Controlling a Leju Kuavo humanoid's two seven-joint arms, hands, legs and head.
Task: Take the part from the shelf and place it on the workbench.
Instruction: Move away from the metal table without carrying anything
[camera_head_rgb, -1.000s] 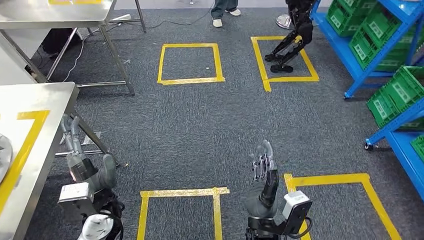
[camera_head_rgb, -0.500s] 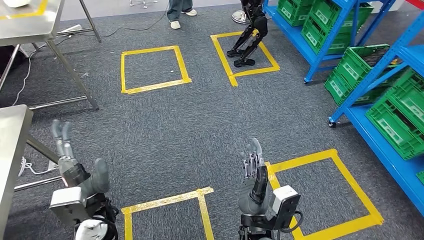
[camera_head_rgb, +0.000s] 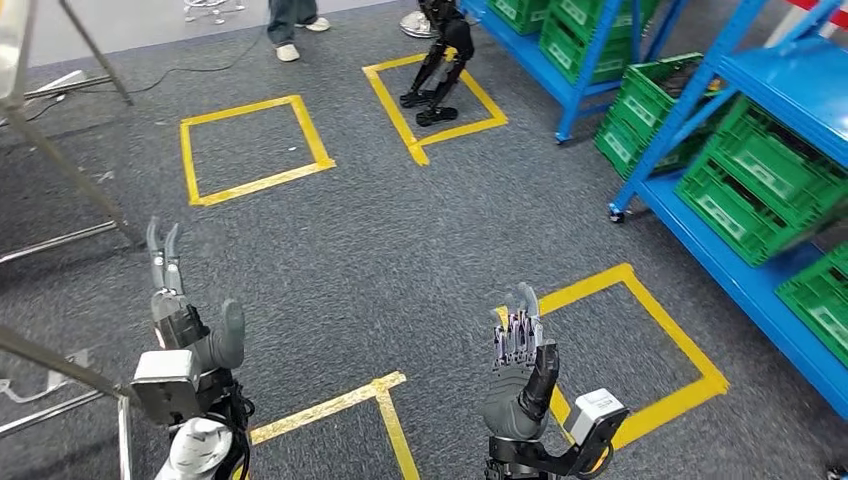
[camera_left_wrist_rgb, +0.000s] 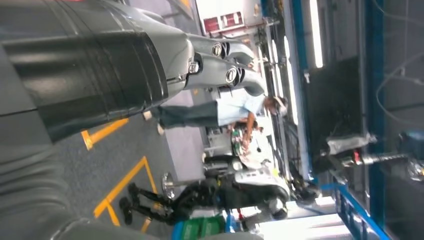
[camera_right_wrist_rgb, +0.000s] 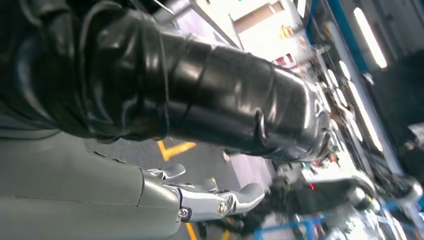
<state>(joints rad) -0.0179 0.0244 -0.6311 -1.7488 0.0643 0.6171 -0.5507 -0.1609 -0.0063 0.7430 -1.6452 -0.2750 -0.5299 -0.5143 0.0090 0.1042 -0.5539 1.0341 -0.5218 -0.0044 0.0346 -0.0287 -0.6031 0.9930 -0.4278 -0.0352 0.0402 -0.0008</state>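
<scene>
- Your view has swung right within the last second: the workbench is nearly gone and the blue shelf fills more.
- Left hand and right hand stay spread, empty; pickup is ahead.

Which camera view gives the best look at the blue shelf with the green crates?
The head view: the blue shelf runs along the right side, its green crates sharp. The left wrist view catches a blurred blue shelf edge. The right wrist view has only a blurred blue bar.
</scene>
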